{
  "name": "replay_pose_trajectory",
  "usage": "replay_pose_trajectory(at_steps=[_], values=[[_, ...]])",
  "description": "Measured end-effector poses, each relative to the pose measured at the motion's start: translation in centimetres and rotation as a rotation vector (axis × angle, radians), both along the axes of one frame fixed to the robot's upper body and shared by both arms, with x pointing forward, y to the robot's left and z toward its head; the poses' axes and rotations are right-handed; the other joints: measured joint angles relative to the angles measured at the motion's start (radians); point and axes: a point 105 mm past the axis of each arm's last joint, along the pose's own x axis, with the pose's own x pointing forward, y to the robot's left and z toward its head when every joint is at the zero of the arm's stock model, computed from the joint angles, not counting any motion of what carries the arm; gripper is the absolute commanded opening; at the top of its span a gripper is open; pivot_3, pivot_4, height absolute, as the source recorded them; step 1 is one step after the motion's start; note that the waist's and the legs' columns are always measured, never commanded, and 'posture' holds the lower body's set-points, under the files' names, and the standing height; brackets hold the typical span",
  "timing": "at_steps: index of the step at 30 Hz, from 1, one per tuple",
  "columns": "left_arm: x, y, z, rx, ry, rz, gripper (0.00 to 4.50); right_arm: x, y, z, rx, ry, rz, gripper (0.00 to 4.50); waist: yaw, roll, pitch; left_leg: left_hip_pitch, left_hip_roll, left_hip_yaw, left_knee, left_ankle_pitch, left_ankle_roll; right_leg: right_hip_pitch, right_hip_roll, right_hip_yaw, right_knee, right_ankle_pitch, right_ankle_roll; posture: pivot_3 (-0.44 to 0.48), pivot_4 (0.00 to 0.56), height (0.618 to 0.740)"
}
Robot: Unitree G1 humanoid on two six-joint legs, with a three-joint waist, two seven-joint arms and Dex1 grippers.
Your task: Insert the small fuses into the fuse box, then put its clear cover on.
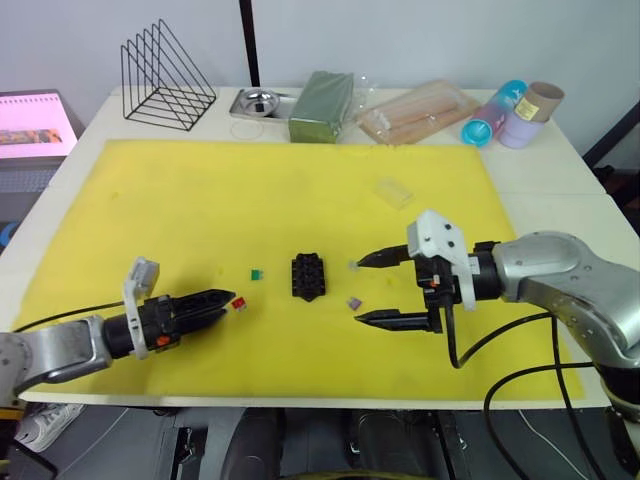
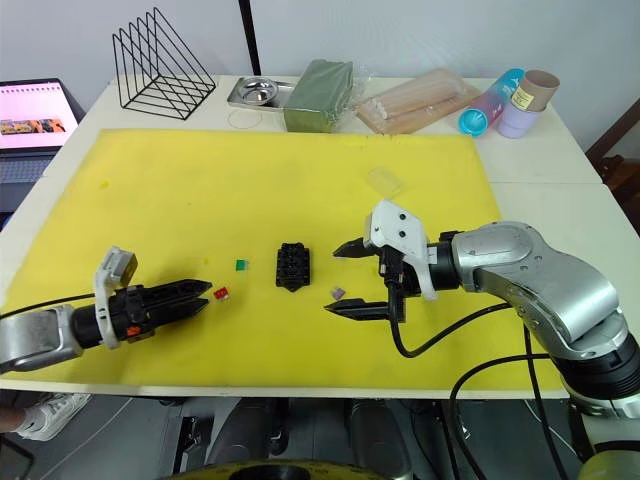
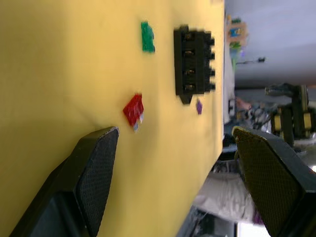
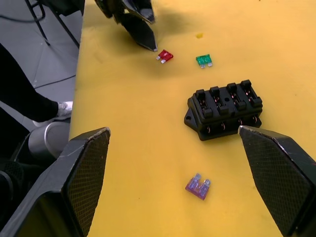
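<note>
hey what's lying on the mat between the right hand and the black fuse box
One purple fuse lies on the yellow mat between the right hand and the fuse box, as the right wrist view shows.

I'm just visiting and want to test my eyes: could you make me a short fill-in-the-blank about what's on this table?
1. The fuse box lies on a ____ mat.
2. The fuse nearest the left gripper is ____.
3. The right gripper's fingers are ____.
4. The green fuse lies ____ the fuse box.

Missing words: yellow; red; open; outside
</note>
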Motion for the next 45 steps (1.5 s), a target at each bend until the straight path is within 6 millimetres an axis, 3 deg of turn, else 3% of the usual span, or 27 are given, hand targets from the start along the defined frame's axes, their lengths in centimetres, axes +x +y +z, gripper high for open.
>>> replay_pose_trajectory(at_steps=[14, 17, 21, 31, 34, 36, 45], values=[[-0.2, -0.8, -0.6, -0.02, 0.009, 0.051, 3.9, 0.0, -0.1, -0.2, -0.007, 0.015, -0.007, 4.5, 0.0, 0.001, -0.001, 0.001, -0.001, 0.001, 0.0, 0.0, 0.0, 0.001, 0.001, 0.0, 0.0, 0.0, 0.0, 0.0, 0.15, 0.74], [-0.1, -0.8, -0.9, -0.009, 0.01, 0.062, 3.26, 0.0, -0.1, -0.1, -0.008, 0.014, -0.006, 4.5, 0.0, 0.001, -0.001, 0.001, -0.001, 0.001, 0.0, 0.0, 0.0, 0.001, 0.001, 0.0, 0.0, 0.0, 0.0, 0.0, 0.15, 0.74], [0.0, -0.7, -1.6, 0.025, 0.022, 0.078, 1.79, 0.0, 0.0, -0.1, -0.008, 0.012, -0.005, 4.5, 0.0, 0.001, -0.001, 0.001, -0.001, 0.002, 0.0, 0.0, 0.0, 0.001, 0.001, 0.0, -0.001, 0.0, 0.0, 0.0, 0.15, 0.74], [-0.4, -0.5, -2.2, 0.056, 0.025, 0.065, 1.79, 0.0, 0.0, -0.1, -0.007, 0.011, -0.004, 4.5, -0.002, 0.001, -0.001, 0.001, -0.001, 0.002, 0.0, 0.0, 0.0, 0.001, 0.002, 0.0, -0.001, 0.0, 0.0, 0.0, 0.15, 0.74], [-0.3, -0.5, -2.3, 0.07, 0.024, 0.063, 1.18, 0.0, 0.0, -0.1, -0.006, 0.011, -0.004, 4.5, -0.002, 0.002, -0.001, 0.001, -0.001, 0.002, 0.0, 0.0, 0.0, 0.001, 0.002, 0.0, -0.001, 0.0, 0.0, 0.0, 0.15, 0.74], [-0.4, -0.5, -2.5, 0.078, 0.027, 0.059, 0.54, 0.0, 0.0, -0.1, -0.006, 0.01, -0.004, 4.5, -0.002, 0.002, -0.001, 0.001, -0.001, 0.002, 0.0, 0.0, 0.0, 0.001, 0.002, 0.0, -0.001, 0.0, 0.0, 0.0, 0.15, 0.74], [-0.4, -0.7, -2.7, 0.094, 0.022, 0.041, 0.54, 0.0, 0.0, -0.1, -0.007, 0.01, -0.004, 4.5, -0.002, 0.004, -0.003, 0.002, 0.0, 0.002, -0.001, 0.0, 0.0, 0.001, 0.002, 0.001, -0.001, 0.0, 0.0, 0.0, 0.15, 0.74]])
